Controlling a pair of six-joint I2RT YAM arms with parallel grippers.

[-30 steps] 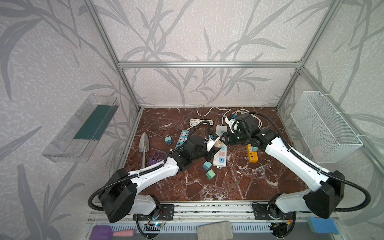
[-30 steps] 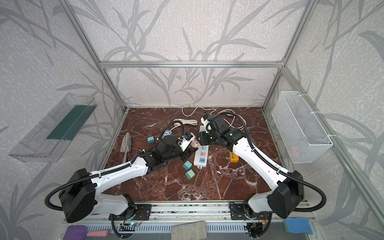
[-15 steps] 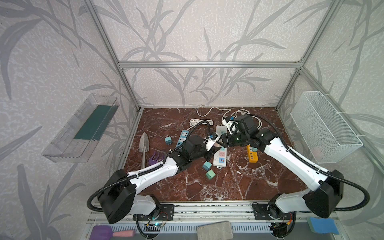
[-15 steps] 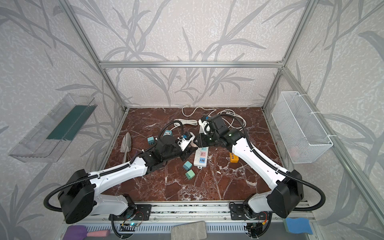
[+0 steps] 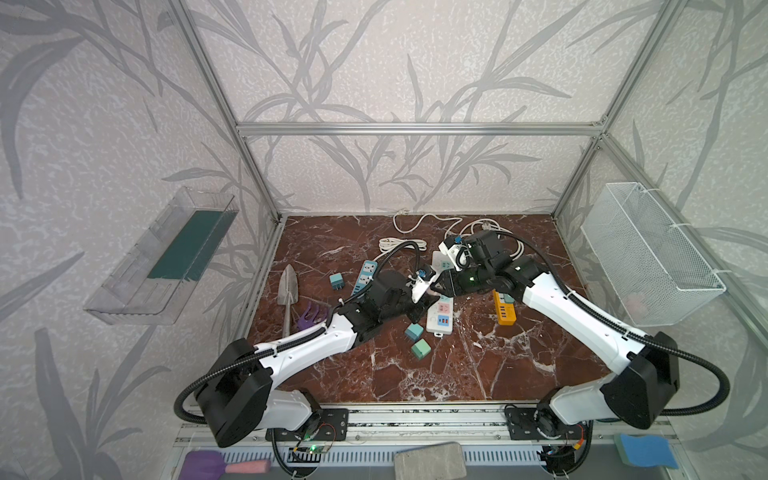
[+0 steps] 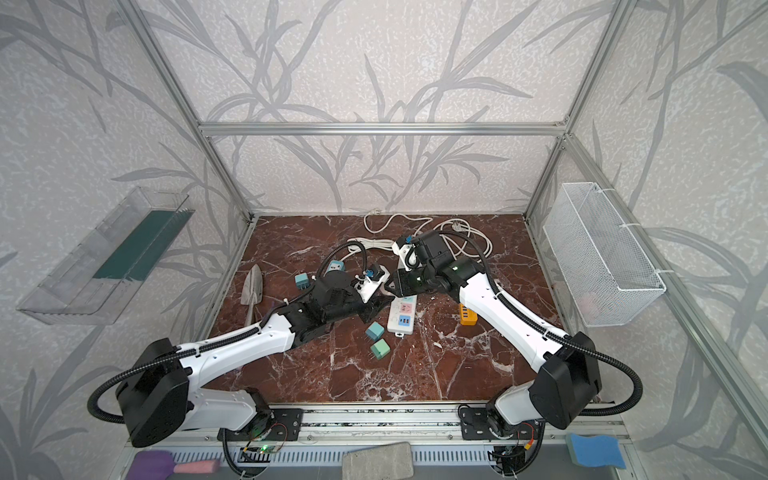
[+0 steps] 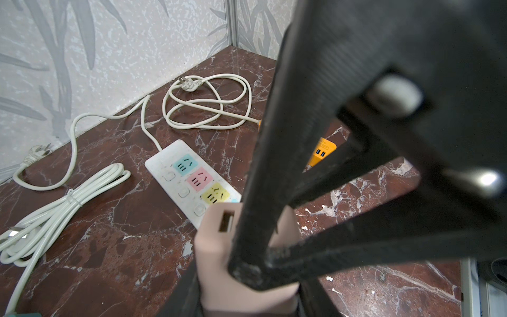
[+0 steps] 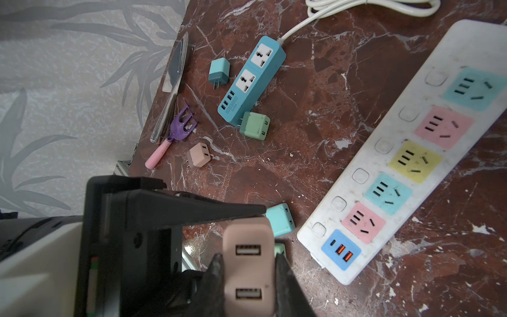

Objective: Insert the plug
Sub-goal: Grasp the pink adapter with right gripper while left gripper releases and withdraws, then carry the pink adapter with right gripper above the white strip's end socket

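A pink two-port plug [image 8: 248, 270] hangs above the marble floor, held from one end. My left gripper [image 7: 248, 288] is shut on its lower part, and the plug [image 7: 216, 247] rises out of those jaws. My right gripper [image 8: 249, 259] is still part open around it, one finger beside each long side. In both top views the two grippers meet nose to nose, left gripper [image 5: 430, 293] and right gripper [image 5: 444, 286], over the upper half of the white power strip [image 5: 441, 318]. That strip [image 8: 356, 208] has several coloured sockets, all unoccupied, and lies just beside the plug.
A blue power strip [image 8: 252, 79], an orange strip [image 5: 503, 309], loose teal [image 5: 414, 331] and green [image 5: 419, 349] plugs and another pink plug [image 8: 199, 155] lie around. Coiled white cords [image 7: 208, 104] sit at the back. Trowel [image 5: 287, 286] and purple rake [image 5: 309, 316] lie left; wire basket [image 5: 648, 257] hangs right.
My right gripper has come in toward the left one and its jaws have narrowed around the pink plug. The left gripper has kept its hold and barely moved.
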